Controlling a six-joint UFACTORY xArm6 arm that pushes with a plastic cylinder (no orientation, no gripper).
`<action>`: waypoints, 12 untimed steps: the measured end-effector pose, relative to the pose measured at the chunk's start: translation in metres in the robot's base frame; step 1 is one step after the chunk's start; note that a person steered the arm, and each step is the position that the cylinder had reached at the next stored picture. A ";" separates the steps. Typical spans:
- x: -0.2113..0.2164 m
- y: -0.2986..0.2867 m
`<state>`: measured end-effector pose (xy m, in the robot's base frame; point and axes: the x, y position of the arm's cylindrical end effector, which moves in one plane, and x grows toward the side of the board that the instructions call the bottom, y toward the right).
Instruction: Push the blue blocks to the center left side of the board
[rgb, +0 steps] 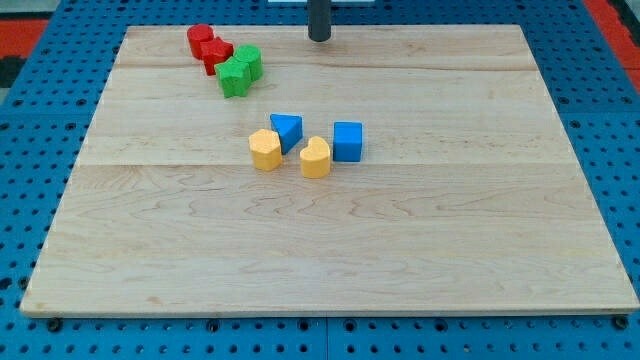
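A blue triangular block and a blue cube sit near the middle of the wooden board. A yellow block touches the blue triangle on its left. A yellow heart-shaped block lies between the two blue blocks, slightly below them. My tip rests at the view's top centre of the board, well above the blue blocks and apart from every block.
Two red blocks and two green blocks cluster at the view's top left, left of my tip. The board lies on a blue pegboard surface.
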<state>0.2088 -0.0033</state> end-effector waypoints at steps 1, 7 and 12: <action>0.000 0.000; 0.190 0.154; 0.187 -0.075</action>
<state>0.3958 -0.0779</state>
